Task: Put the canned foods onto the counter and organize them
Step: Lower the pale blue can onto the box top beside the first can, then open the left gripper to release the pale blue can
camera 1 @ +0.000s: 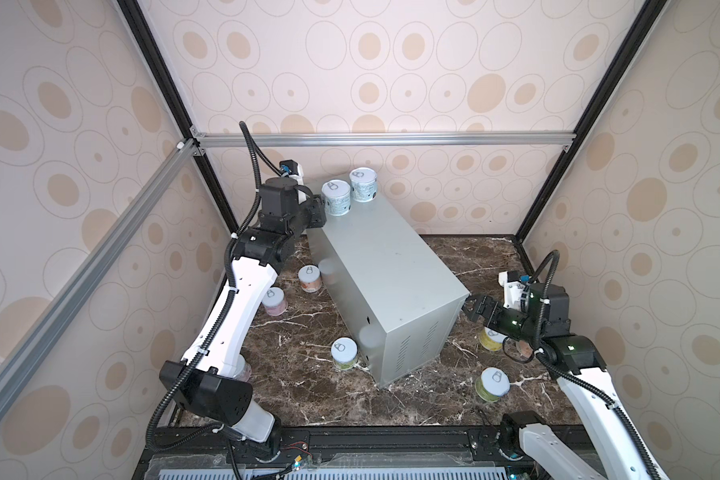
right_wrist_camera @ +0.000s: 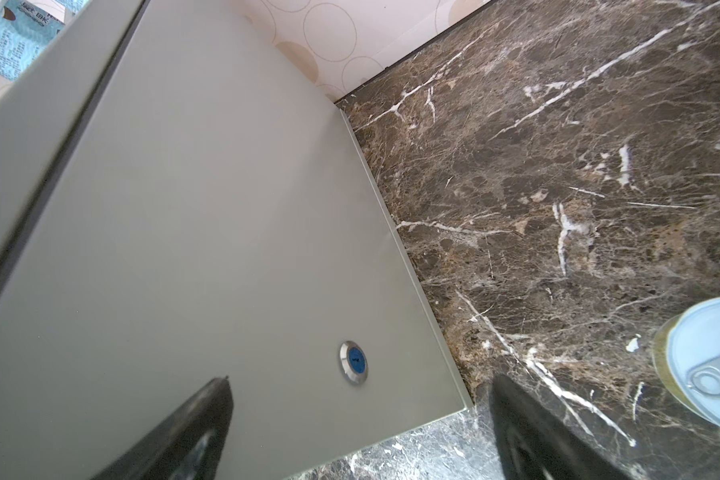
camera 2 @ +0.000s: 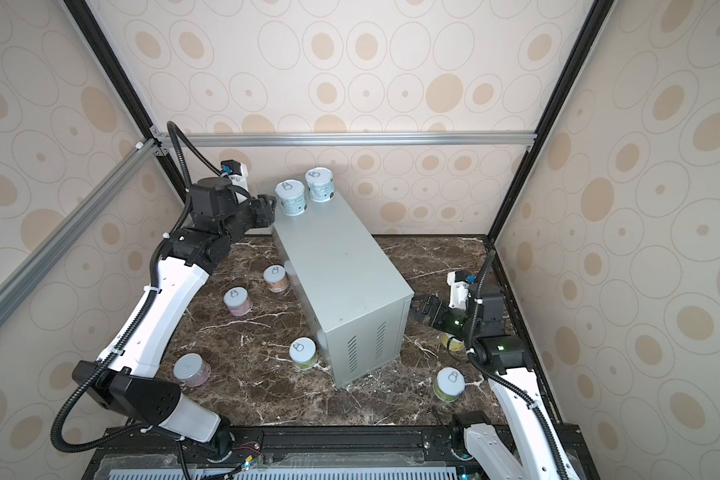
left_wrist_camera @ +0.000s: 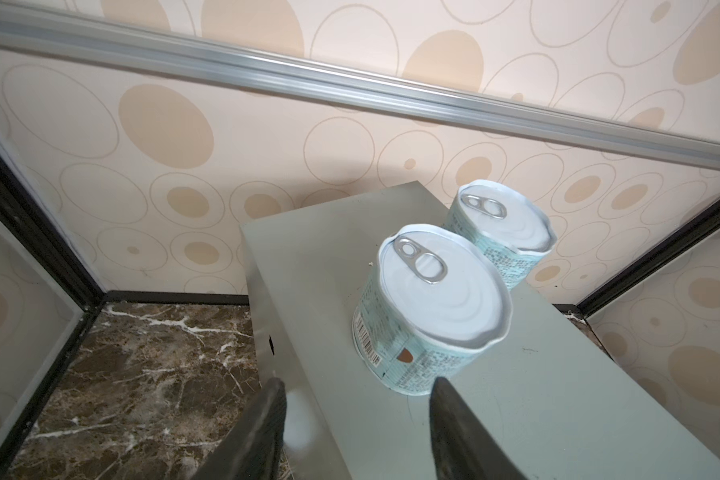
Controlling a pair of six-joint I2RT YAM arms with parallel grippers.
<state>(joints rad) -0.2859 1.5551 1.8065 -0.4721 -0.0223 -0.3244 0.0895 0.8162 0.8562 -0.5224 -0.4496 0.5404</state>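
The left pincer (left_wrist_camera: 356,386) is partly open and holds nothing. Its tips are just in front of the nearer teal can (left_wrist_camera: 429,307); if one tip touches it, I cannot tell. This can stands upright on the far end of the grey counter (camera 1: 387,257), just beside a second teal can (left_wrist_camera: 504,224). The right pincer (camera 1: 472,307) is wide open and empty, close to the near right corner of the counter. On the marble (camera 1: 412,399) at the left stand an orange can (camera 1: 309,278) and a pink can (camera 1: 273,301).

Two tins (camera 1: 336,198) on counter (camera 1: 383,257), others (camera 1: 344,353) on marble (camera 1: 308,395)
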